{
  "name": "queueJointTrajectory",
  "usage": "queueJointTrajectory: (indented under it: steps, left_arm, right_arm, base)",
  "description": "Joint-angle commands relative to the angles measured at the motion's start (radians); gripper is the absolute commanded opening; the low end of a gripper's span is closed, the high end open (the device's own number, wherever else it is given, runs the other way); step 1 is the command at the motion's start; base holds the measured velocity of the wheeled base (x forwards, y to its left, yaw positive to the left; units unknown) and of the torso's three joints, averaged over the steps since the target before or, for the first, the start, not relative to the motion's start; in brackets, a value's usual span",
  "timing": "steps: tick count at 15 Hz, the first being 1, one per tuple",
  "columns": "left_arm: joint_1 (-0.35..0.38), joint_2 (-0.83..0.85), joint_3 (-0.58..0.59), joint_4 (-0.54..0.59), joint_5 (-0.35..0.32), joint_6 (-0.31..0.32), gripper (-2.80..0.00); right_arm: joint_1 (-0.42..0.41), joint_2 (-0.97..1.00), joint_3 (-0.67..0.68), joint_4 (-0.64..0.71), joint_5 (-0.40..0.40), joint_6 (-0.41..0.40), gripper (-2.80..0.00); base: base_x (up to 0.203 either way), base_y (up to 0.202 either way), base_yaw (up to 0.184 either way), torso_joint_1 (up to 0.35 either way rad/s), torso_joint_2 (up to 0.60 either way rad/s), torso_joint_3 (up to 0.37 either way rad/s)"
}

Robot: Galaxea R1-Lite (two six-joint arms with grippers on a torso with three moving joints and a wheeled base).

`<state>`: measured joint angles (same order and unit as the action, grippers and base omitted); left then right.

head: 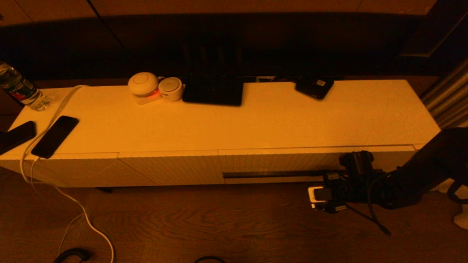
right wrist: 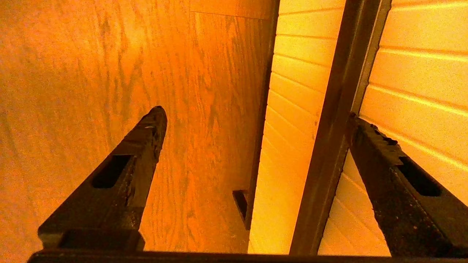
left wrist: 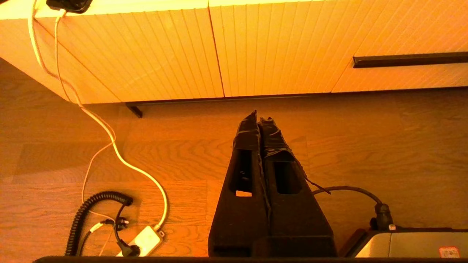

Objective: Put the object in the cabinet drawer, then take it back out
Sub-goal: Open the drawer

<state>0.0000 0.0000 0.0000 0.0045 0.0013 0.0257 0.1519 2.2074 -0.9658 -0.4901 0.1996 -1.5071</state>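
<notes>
Right gripper [right wrist: 256, 113] fingers spread wide; left gripper [left wrist: 259, 118] fingers pressed together.

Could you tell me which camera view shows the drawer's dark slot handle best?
The right wrist view: the slot handle fills the frame up close, running between the open right gripper's fingers. The head view shows its whole length, small and partly behind the right arm. The left wrist view catches only one end.
</notes>
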Motion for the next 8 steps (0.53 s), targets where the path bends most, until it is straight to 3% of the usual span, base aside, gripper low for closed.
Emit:
queueJointTrajectory:
  steps: [1,8]
  left_arm:
    - [0.000,0.000,0.000,0.000,0.000,0.000,-2.80]
    - [0.000,0.000,0.000,0.000,0.000,0.000,-2.80]
  right_arm:
    - [-0.003,0.029,-0.027,-0.005,0.000,-0.008,0.00]
    - [-0.017,0.082,-0.109,-0.016,-0.002,0.005,0.00]
  base:
    - [0.000,0.000,0.000,0.000,0.00,0.000]
    - [0.000,0.000,0.000,0.000,0.00,0.000]
